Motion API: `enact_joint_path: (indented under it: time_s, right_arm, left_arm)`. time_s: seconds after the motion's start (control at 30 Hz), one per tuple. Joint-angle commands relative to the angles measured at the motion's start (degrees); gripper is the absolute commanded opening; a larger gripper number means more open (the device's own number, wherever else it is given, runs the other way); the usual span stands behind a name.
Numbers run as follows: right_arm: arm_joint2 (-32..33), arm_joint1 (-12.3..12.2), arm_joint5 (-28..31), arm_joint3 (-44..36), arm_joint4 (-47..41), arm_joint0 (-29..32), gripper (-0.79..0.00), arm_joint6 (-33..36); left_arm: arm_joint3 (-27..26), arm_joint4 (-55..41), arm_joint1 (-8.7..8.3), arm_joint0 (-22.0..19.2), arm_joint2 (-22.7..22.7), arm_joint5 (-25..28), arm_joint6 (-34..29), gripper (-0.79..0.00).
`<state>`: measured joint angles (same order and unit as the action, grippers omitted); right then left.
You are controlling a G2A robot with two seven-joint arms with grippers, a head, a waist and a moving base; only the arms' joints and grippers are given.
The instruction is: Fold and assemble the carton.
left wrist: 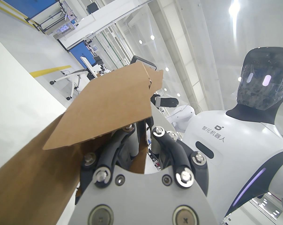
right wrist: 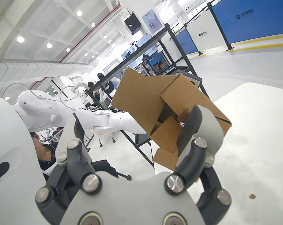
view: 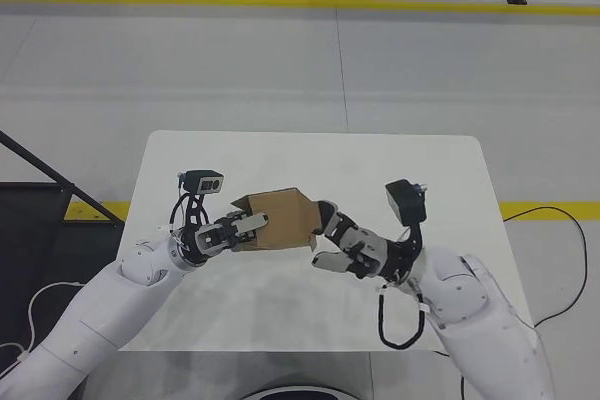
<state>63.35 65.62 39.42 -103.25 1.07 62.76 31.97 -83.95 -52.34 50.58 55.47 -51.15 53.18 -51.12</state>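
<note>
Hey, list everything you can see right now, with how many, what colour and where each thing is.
Brown cardboard carton: one, brown, partly folded, held over the table by the left gripper.
White rectangular table: one, white, under the arms.
Small cardboard scrap: one, brown, on the table near the right arm.
Black metal rack: one, black, beside the table's left end.
Left gripper: one, black and grey, shut on the carton's left end.
Right gripper: one, black and grey, open, one finger against the end flaps.
</note>
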Motion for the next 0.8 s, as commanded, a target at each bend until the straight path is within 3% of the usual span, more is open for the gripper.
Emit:
enact_joint_path:
  time_s: [0.0, 0.47, 0.6, 0.77]
  right_arm:
    - [0.38, 0.05, 0.41, 0.29, 0.30, 0.07, 0.000, -1.17]
    - [6.14, -1.01, 8.69, -1.92, -0.20, 6.21, 0.000, -2.73]
    - [8.29, -1.33, 12.11, -3.23, -0.12, 8.35, 0.000, -4.00]
    - [10.27, -1.63, 14.93, -4.36, -0.43, 10.28, 0.000, -5.36]
  left_arm:
    - [0.00, 0.00, 0.00, 0.00, 0.00, 0.00, 0.00, -0.785]
    - [0.00, 0.00, 0.00, 0.00, 0.00, 0.00, 0.00, -0.785]
    - [-1.95, -1.45, 0.34, 0.77, -0.80, -3.18, 1.64, -0.785]
    - [-2.51, -9.28, 1.24, 0.38, -0.53, -8.00, -2.58, -0.785]
